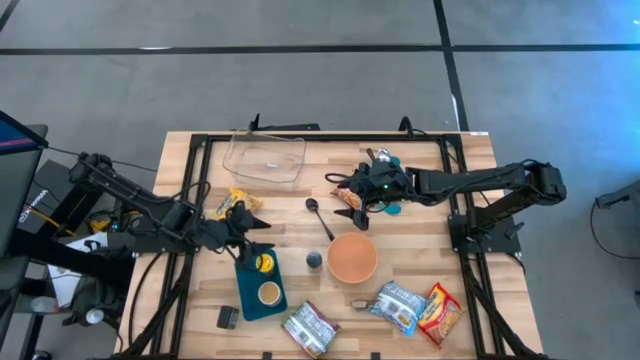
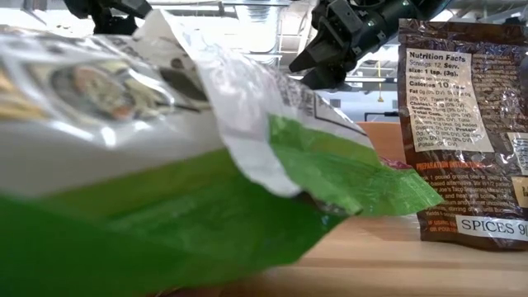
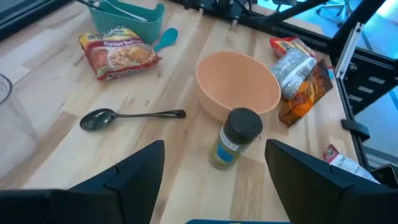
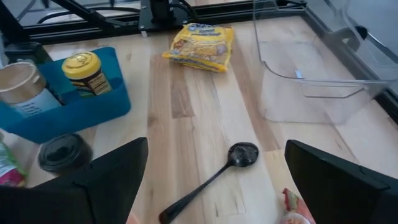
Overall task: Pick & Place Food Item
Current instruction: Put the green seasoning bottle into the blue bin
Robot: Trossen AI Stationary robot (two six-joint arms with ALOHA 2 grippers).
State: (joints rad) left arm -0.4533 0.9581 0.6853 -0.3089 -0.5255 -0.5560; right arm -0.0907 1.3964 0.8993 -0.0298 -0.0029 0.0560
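Observation:
Food packets lie about the wooden table: a yellow noodle packet (image 1: 240,203) (image 4: 200,38), a red ramen packet (image 1: 349,198) (image 3: 118,55), and several snack packets near the front edge (image 1: 397,305). My left gripper (image 1: 258,228) hangs open above the far end of a blue tray (image 1: 252,300), pointing toward a spice jar (image 3: 235,138) and an orange bowl (image 3: 239,82). My right gripper (image 1: 352,195) hangs open above the red ramen packet, looking over a black spoon (image 4: 214,174). Neither gripper touches anything.
A clear plastic bin (image 1: 265,160) stands at the far side and a teal container (image 3: 127,15) beside the ramen packet. The blue tray holds a yellow-lidded jar (image 4: 87,71) and a cup (image 4: 22,87). A green-and-white packet (image 2: 165,165) fills the low view.

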